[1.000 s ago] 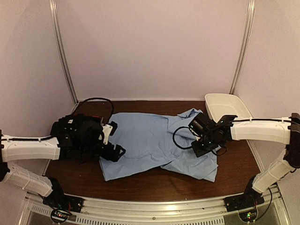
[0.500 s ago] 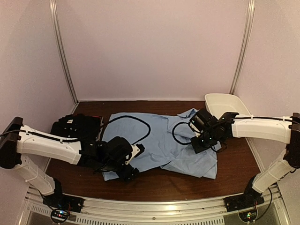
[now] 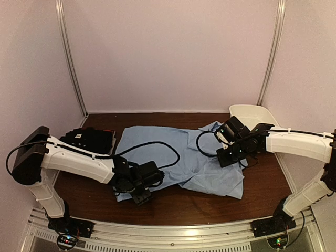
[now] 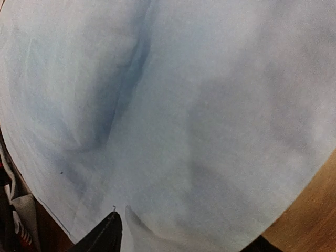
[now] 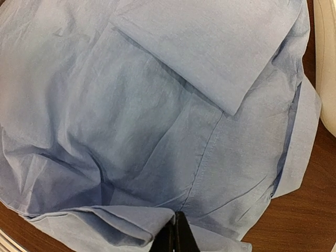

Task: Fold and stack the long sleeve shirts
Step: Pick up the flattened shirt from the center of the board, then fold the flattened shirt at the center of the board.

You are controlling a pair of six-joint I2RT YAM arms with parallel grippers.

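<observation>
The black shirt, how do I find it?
Start at the brown table, where a big light blue shirt is spread across the middle. Just off that shirt's left edge lies the black shirt, a small dark bundle. It is the only black cloth, half behind the white left arm.

The light blue shirt [image 3: 173, 157] is thin woven cloth, matt and finely creased, with stitched seams. The black shirt [image 3: 92, 139], far left, is dark matt cloth. The counter [image 3: 262, 184] is dark brown wood with a faint sheen. The tub [image 3: 252, 113], far right, is smooth white plastic.
</observation>
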